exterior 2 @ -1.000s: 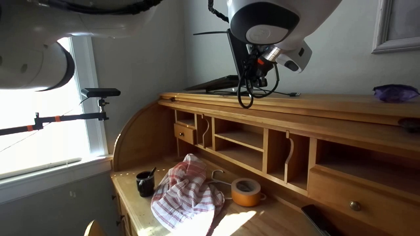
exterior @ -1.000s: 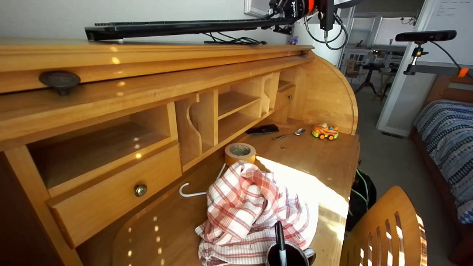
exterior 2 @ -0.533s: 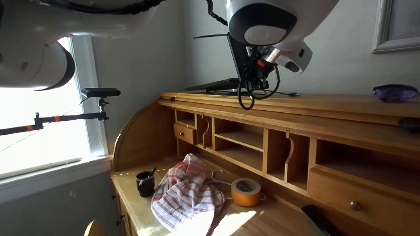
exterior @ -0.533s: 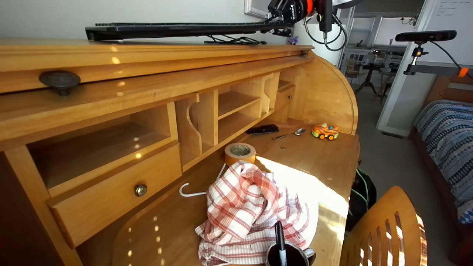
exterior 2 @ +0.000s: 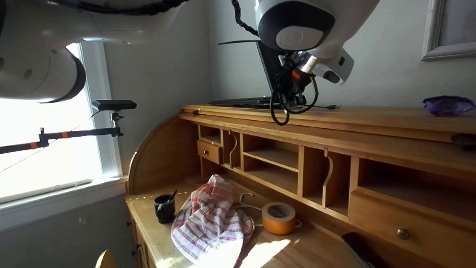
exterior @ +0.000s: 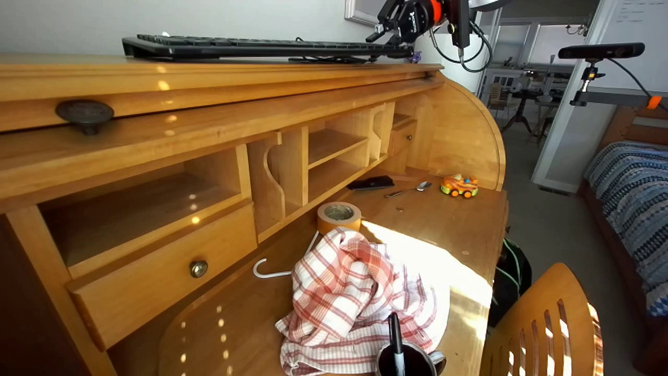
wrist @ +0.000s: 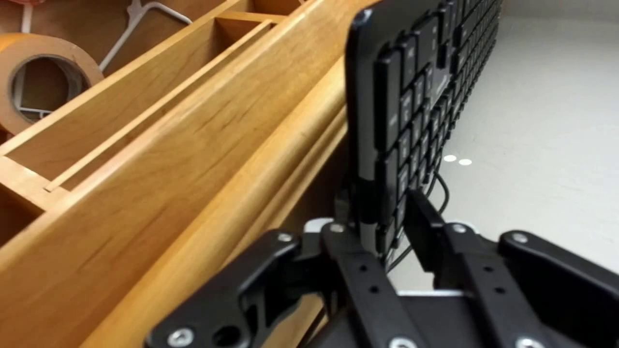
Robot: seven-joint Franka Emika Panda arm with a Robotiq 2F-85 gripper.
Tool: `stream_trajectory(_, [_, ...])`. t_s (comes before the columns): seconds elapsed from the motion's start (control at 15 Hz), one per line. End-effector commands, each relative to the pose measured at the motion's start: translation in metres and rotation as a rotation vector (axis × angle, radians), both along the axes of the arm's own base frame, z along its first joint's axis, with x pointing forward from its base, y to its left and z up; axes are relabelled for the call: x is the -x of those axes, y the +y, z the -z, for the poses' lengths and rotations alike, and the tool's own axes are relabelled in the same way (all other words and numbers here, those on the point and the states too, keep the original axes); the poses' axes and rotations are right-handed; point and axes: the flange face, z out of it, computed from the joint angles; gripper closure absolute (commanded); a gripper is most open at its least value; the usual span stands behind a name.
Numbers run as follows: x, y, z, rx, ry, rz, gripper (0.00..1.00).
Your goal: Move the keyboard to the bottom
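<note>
The black keyboard (exterior: 271,48) lies along the narrow top ledge of the desk, its keys facing up; it also shows low on the ledge in an exterior view (exterior 2: 238,101). At its near end hangs my gripper (exterior: 383,40), jaws parted. In the wrist view the end of the keyboard (wrist: 411,111) stands between the two fingers (wrist: 425,227) of my gripper (wrist: 382,208), with a gap on the key side; contact on the underside cannot be made out. Its thin cable (wrist: 444,195) loops behind. The bottom, the honey-coloured work surface (exterior: 417,214), is lower down.
On the work surface are a checked cloth (exterior: 339,292), a dark mug (exterior 2: 164,208) with a pen, a tape roll (exterior 2: 279,223), a white hanger (exterior: 271,274), a phone (exterior 2: 359,249), a spoon (exterior: 409,189) and a toy car (exterior: 459,185). A purple packet (exterior 2: 448,105) sits on the ledge.
The jaws have opened a little around the keyboard. Its near end has dropped from a raised, tilted pose to just above the ledge. The gripper has shifted only slightly.
</note>
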Motion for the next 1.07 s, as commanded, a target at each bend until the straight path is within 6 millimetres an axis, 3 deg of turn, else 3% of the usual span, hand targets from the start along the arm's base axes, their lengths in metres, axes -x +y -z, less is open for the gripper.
stream_trajectory(0.0, [0.005, 0.002, 0.008, 0.044, 0.051, 0.012, 0.34])
stream_trajectory(0.33, [0.005, 0.010, 0.001, 0.032, 0.053, 0.003, 0.00])
stream_trajectory(1.0, [0.006, 0.022, 0.000, -0.026, 0.048, -0.049, 0.00])
